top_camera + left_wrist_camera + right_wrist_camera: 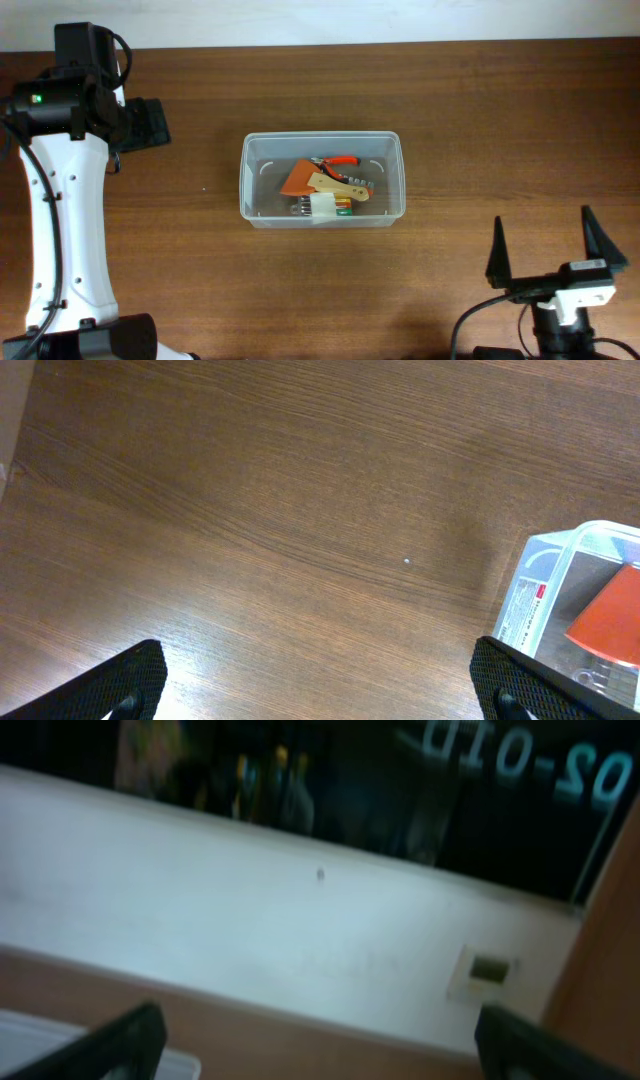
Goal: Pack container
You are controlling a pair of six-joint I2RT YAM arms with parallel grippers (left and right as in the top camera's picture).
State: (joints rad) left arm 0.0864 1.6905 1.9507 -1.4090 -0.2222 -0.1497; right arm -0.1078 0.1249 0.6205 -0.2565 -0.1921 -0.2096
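Tabletop (500,110): dark brown wood, running across the whole overhead view.

Left arm (60,230): white links with a black head, standing along the left edge.

Left gripper (150,122): black, at the far left of the table. In the left wrist view (316,660) its two fingertips (130,680) sit at opposite bottom corners. The jaws are spread wide, with only bare wood between them and nothing held.

Container (243,185): clear plastic bin with rounded corners and a rim, resting flat on the table near the centre. It is well apart from the left gripper and to its right. In the left wrist view the container (545,585) shows at the right edge, just beyond the right-hand fingertip and outside the gap between the jaws.

Contents of the container, left to right:
- orange piece (296,180), also seen through the open top in the left wrist view (610,625)
- white piece (322,206) against the near wall
- tan wooden piece (335,187) lying across the heap
- orange-handled pliers (340,160) toward the far wall
- a small multicoloured item (344,208), too small to identify

Right gripper (543,230): black, at the lower right of the table, near and to the right of the container, not touching it. Both fingers stand far apart and empty. The right wrist view (318,1020) is blurred, showing a pale wall (250,940) between the spread fingertips (135,1040).
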